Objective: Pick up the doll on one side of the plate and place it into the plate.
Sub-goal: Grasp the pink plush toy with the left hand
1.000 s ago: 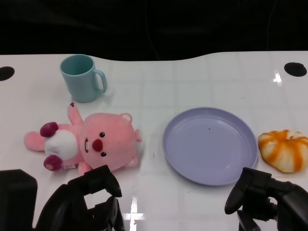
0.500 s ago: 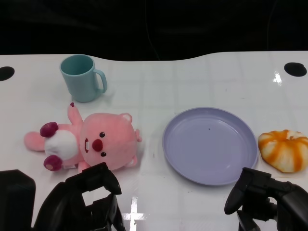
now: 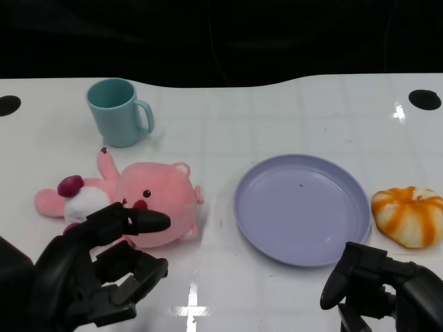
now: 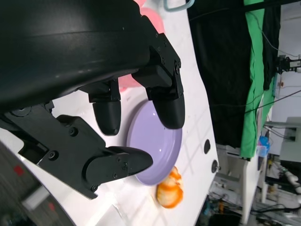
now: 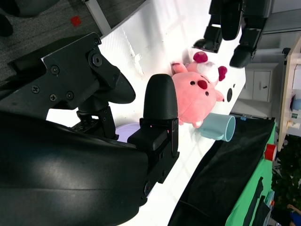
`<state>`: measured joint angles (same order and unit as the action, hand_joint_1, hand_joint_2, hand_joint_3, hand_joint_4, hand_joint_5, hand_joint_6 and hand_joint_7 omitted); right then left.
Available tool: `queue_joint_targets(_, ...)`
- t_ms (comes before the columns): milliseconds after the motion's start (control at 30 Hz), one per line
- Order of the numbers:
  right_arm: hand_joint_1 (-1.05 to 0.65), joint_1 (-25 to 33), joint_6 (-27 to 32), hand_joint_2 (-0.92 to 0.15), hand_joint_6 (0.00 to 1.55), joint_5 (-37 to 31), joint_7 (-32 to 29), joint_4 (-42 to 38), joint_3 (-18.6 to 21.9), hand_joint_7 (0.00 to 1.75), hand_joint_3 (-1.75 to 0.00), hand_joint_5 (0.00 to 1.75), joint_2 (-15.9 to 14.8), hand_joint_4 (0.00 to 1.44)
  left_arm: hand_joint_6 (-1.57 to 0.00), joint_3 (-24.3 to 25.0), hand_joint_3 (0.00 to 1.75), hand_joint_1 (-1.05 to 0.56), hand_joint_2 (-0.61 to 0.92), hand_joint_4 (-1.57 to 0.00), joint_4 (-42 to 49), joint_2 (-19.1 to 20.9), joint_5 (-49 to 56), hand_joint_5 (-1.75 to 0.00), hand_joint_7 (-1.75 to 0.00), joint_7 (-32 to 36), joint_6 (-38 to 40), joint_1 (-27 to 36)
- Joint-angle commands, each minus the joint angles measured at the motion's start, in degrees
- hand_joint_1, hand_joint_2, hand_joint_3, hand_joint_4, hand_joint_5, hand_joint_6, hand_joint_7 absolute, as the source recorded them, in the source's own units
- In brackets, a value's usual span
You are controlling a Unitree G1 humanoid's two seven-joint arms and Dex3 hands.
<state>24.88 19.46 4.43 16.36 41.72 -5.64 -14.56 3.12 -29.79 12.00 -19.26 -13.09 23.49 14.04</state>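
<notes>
Your left hand (image 3: pixel 97 273) has its fingers (image 3: pixel 142 221) spread apart with nothing between them; they reach out over the near edge of the pink doll (image 3: pixel 149 207), and from the head view you cannot tell whether they touch the plush or hang just above it. In the left wrist view the same fingers (image 4: pixel 167 106) are parted around empty space. Your right hand (image 3: pixel 377 290) sits at the near right, its fingers (image 3: pixel 342 277) closed and holding nothing, just near of the plate (image 3: pixel 301 207). The doll lies on its back on the white table (image 3: pixel 277 117), left of the plate and apart from it. The purple plate has nothing in it. Just beside its right rim rests an orange and white pumpkin-shaped toy (image 3: pixel 410 216). A teal mug (image 3: pixel 118 111) stands upright far of the doll, handle pointing right.
</notes>
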Motion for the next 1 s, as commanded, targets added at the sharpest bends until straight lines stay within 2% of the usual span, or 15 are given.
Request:
queue_joint_targets(33, -0.07, -0.18, 0.31, -0.61, 0.53, 0.75, 0.02, 0.32, 0.16, 1.54, -1.19, 1.75, -0.19, 0.61, -0.48, 0.57, 0.13, -0.41, 0.91, -0.26, -0.23, 3.89, 4.12, -1.10, -0.38, -2.22, -4.91, -1.35)
queue_joint_targets(167, -0.07, -0.27, 0.68, -0.61, 0.53, 0.72, -0.17, 0.58, 0.03, 1.54, -1.18, 1.75, -0.14, 0.62, -0.46, 0.36, 0.06, -0.51, 0.92, -0.25, 0.82, 6.24, 9.47, -1.02, -0.27, -2.51, -9.97, -2.19)
queue_joint_targets(367, -0.07, -0.48, 0.80, -0.60, 0.54, 1.06, -0.15, 0.29, 0.13, 1.54, -1.19, 1.75, -0.04, 0.62, -0.43, 1.06, 0.02, -0.51, 0.92, -0.19, 2.45, 9.45, 16.78, -0.89, -0.15, -1.86, -13.48, -4.40)
queue_joint_targets(533, -0.06, -0.46, 0.62, -0.60, 0.54, 0.86, -0.14, 0.28, 0.11, 1.54, -1.19, 1.75, -0.15, 0.62, -0.41, 0.83, 0.02, -0.53, 0.92, -0.12, 3.89, 14.11, 26.02, -0.82, -0.10, -1.65, -15.94, -6.90)
queue_joint_targets(600, -0.07, -0.40, 0.61, -0.60, 0.54, 0.85, -0.10, 0.30, 0.13, 1.54, -1.18, 1.75, -0.20, 0.62, -0.40, 0.49, 0.03, -0.54, 0.92, -0.11, 4.19, 15.98, 29.95, -0.80, -0.09, -1.68, -16.41, -7.77)
queue_joint_targets(733, -0.06, -0.21, 0.49, -0.61, 0.54, 0.96, -0.17, 0.25, 0.18, 1.53, -1.17, 1.75, -0.06, 0.62, -0.38, -0.27, 0.02, -0.57, 0.92, -0.10, 4.69, 18.79, 37.04, -0.62, -0.02, -1.84, -17.14, -9.50)
queue_joint_targets(1000, -0.08, 0.05, -0.26, -0.62, 0.54, 0.80, -0.08, -0.04, 0.20, 1.52, -1.16, 1.75, -0.14, 0.61, -0.31, -3.66, 0.01, -0.62, 0.92, -0.07, 6.05, 22.64, 50.50, -0.51, 0.00, -3.28, -15.49, -13.34)
